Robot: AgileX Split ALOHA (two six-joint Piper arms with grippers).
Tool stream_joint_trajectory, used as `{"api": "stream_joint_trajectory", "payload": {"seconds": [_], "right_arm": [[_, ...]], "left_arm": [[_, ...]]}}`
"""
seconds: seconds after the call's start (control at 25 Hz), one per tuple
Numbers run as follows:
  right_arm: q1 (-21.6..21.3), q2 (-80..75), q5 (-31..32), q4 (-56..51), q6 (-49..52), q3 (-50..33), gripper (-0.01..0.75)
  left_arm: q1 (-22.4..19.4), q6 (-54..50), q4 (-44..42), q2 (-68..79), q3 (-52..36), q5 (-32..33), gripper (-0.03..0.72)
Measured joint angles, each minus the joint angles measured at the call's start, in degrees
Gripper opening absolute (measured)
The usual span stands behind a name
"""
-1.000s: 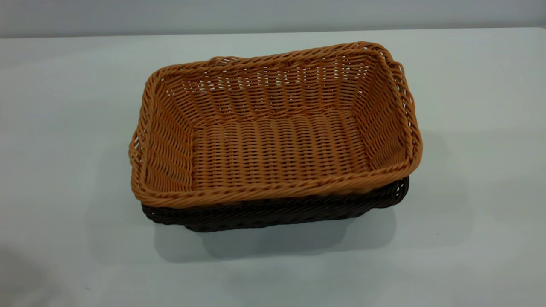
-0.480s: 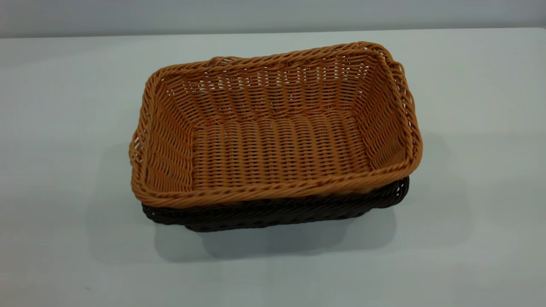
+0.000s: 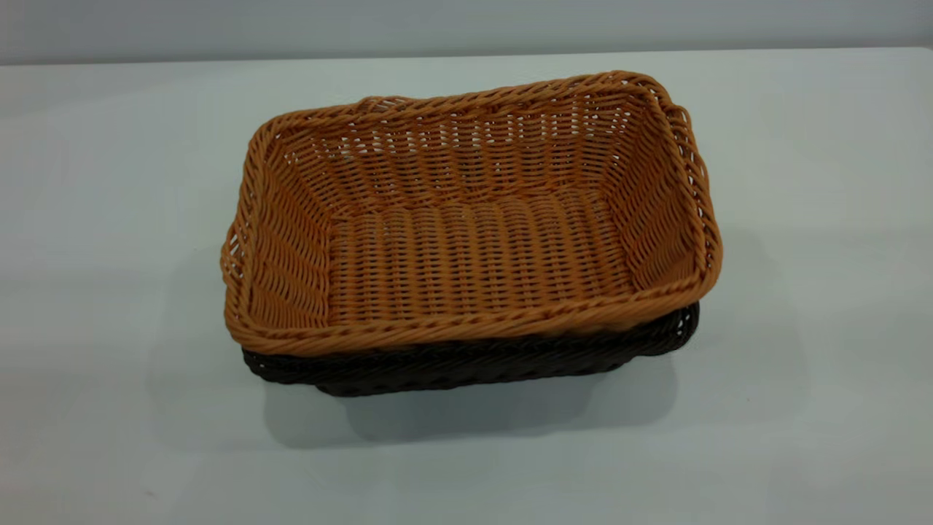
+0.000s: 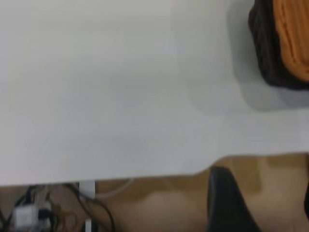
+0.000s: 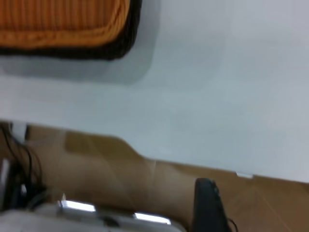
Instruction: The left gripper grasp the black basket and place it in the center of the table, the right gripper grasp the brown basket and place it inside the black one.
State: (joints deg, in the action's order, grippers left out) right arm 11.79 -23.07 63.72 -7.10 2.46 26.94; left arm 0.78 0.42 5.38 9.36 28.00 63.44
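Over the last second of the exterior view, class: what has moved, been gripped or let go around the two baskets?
Nothing visibly changed. The brown basket sits nested in the black basket on the table, exactly as before, and neither tool appears in the exterior view.

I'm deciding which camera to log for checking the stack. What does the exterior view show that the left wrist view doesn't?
Only the exterior view shows the orange-tan woven wicker basket whole, its floor bare, nested in the very dark woven basket.

Only the left wrist view shows the white tabletop's near edge, cables and floor beyond it, and a dark blurred gripper finger.

Both show the two baskets stacked and the bare tabletop.
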Motion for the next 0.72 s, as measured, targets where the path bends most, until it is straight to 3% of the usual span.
{"api": "stream_joint_trajectory", "payload": {"seconds": [0.32,0.72], "right_arm": [[-9.1,19.2,0.7,-0.9,0.0,0.0,0.38],[-10.7,23.9,1.7,-1.5,0.0,0.0,0.321]], "left_arm": [[0.0,-0.1,0.0,-4.0,-0.1,0.2,0.349],[-0.6,-0.1,0.0,-6.2,-0.3,0.2,0.349]]}}
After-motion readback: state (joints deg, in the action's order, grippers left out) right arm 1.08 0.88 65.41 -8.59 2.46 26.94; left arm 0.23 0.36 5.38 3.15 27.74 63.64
